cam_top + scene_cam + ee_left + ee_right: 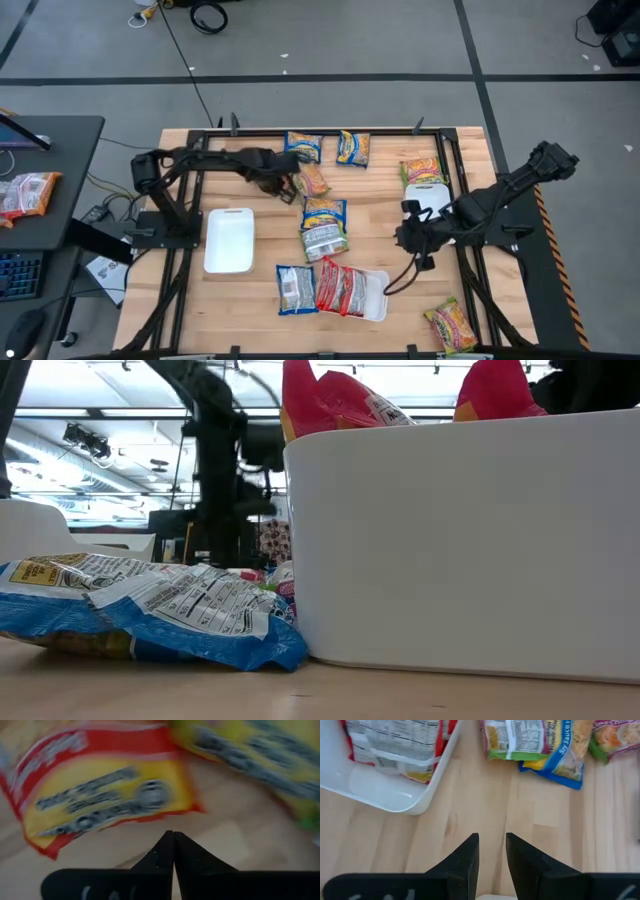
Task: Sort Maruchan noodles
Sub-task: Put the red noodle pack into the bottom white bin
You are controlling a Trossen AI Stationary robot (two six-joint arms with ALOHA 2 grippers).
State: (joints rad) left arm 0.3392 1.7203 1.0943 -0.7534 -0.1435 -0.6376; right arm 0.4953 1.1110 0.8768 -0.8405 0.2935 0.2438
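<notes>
Overhead, both arms show; wrist views reveal left fingers (173, 851) pressed together, right fingers (492, 851) narrowly parted, empty.

Pale wood-grain surface (260, 295); white trays (229, 240); packets in blue-and-yellow (296, 289), red-and-silver (342, 288) (grey print on the back), and yellow-orange-green (452, 326); dark fingers (464, 862).
</notes>
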